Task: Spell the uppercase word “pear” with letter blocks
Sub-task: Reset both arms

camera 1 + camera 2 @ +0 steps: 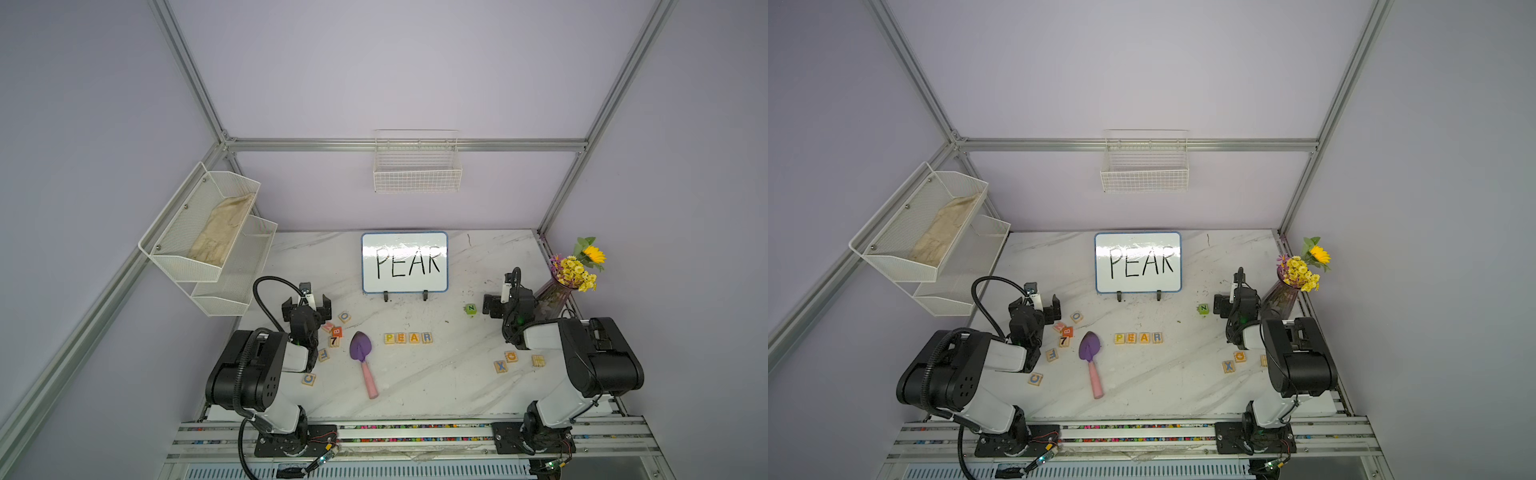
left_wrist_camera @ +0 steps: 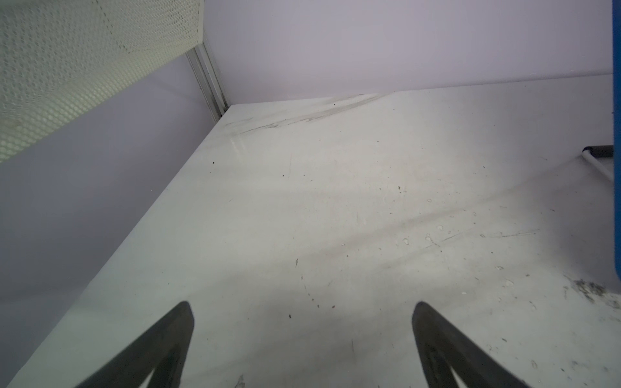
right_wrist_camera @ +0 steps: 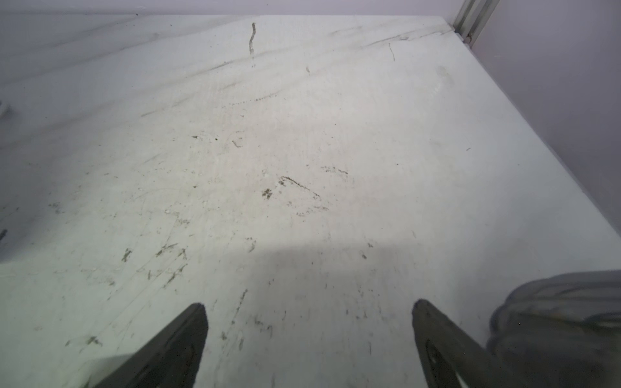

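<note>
We see the letter blocks reading PEAR just below centre frame on the surface, left claw and right claw both wide open and empty; a stray arm sweep could knock the row askew

Lilac walls and aluminium rails enclose a white marbled tabletop

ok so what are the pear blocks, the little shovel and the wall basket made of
Letter blocks: likely wood, pale matte faces with tan edges and painted capitals. Shovel: probably plastic, uniform purple scoop and pink handle, slight sheen. Wall basket: seemingly white-coated metal wire, given its thin open grid.
</note>
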Tool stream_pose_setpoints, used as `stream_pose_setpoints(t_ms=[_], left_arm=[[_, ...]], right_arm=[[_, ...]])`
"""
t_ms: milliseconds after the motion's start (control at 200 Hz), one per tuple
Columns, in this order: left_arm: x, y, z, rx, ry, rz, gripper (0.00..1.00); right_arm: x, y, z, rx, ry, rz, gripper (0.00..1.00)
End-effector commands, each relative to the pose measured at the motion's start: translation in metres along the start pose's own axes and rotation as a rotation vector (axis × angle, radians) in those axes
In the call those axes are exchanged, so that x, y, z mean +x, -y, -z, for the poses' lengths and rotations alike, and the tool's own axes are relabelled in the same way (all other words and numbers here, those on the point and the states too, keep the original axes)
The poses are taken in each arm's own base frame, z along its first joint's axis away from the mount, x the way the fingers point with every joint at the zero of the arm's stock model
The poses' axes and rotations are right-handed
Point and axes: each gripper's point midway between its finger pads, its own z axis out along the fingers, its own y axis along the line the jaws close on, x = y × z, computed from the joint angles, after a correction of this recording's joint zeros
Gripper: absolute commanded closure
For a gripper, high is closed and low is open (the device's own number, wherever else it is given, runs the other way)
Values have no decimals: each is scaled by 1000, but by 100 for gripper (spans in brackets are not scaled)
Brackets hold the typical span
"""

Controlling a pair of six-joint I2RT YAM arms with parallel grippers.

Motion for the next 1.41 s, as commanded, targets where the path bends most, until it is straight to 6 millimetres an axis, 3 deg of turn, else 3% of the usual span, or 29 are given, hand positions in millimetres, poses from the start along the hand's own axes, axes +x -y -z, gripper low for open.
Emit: stream_pose_setpoints(t_ms=[0,185,330,500,1400], left_arm=[[-28,1,-6,15,70,46,0],[-28,1,-7,15,69,48,0],[-24,-11,-13,-13,36,91,0],[-25,-10,-13,-12,41,91,0],[-25,-10,-12,-10,46,86,0]], right_arm=[[4,-10,-8,-62,69,-9,3],[6,-10,-4,-67,83,-12,3],[7,-12,-9,-72,52,-6,3],[7,-1,-11,-9,51,-28,2],[5,0,-9,-5,60,-30,3]])
